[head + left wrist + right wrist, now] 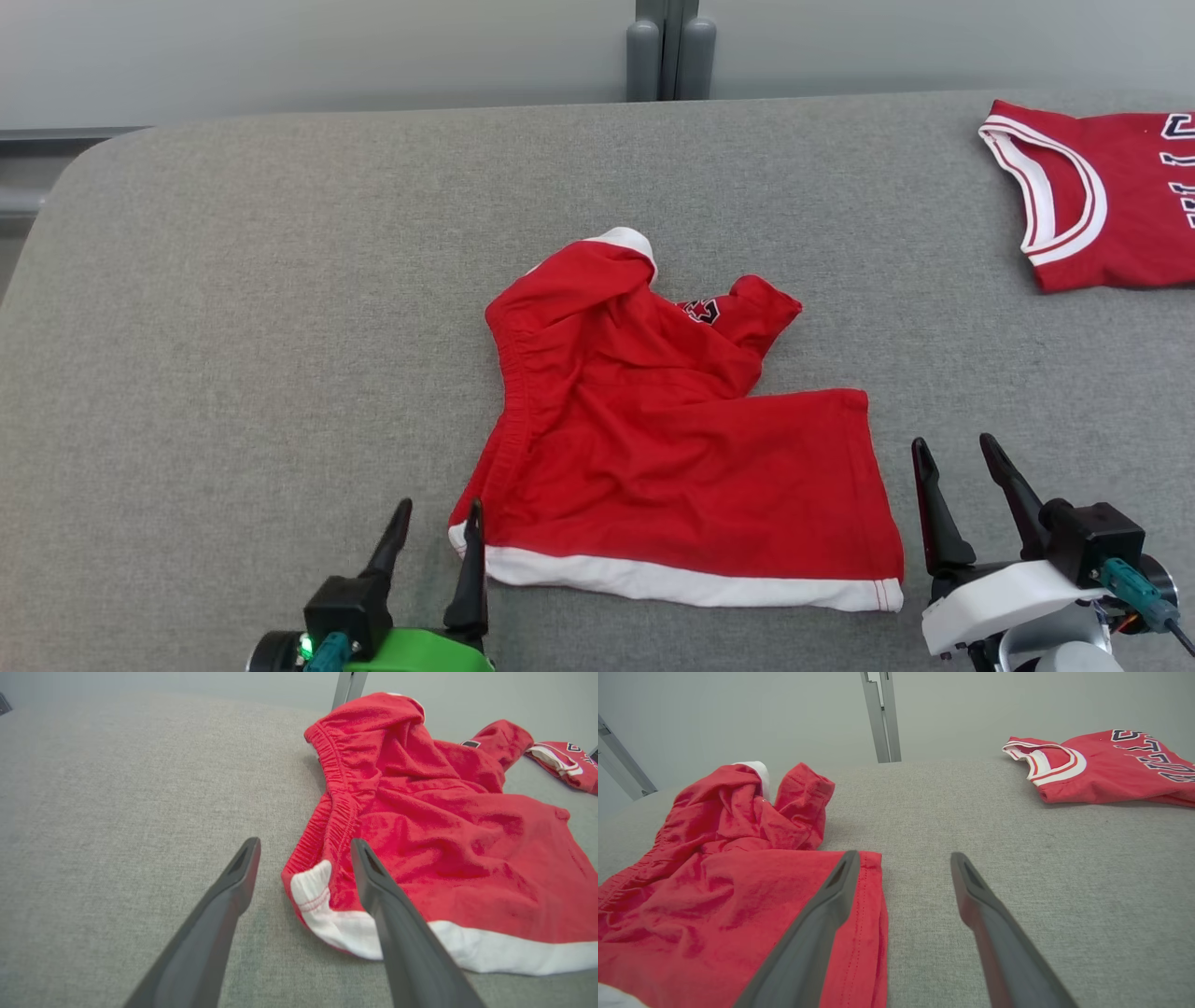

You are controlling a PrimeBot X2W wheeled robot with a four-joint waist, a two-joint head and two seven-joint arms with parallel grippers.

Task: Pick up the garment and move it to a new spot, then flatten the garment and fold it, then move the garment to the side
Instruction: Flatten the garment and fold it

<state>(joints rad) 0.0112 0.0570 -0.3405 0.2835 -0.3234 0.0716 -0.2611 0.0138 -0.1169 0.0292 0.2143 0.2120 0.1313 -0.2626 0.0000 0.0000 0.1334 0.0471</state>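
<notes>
The garment [672, 439] is a pair of red shorts with a white hem and an elastic waistband, lying crumpled on the grey table [233, 308]; its far leg is bunched up. My left gripper [440, 509] stands open at the garment's near left corner. In the left wrist view the left gripper [304, 843] has one finger over the grey cloth and the other over the garment [444, 826], with the white corner between them. My right gripper [954, 443] is open just right of the garment's right edge. From the right wrist, the right gripper [904, 855] has its left finger over the garment's [714, 891] hem.
A second red piece, a jersey [1111, 205] with white-trimmed neckline and dark lettering, lies at the table's far right, also seen as the jersey [1111, 770] from the right wrist. A grey post [670, 51] stands behind the table's far edge. Bare grey surface lies to the left.
</notes>
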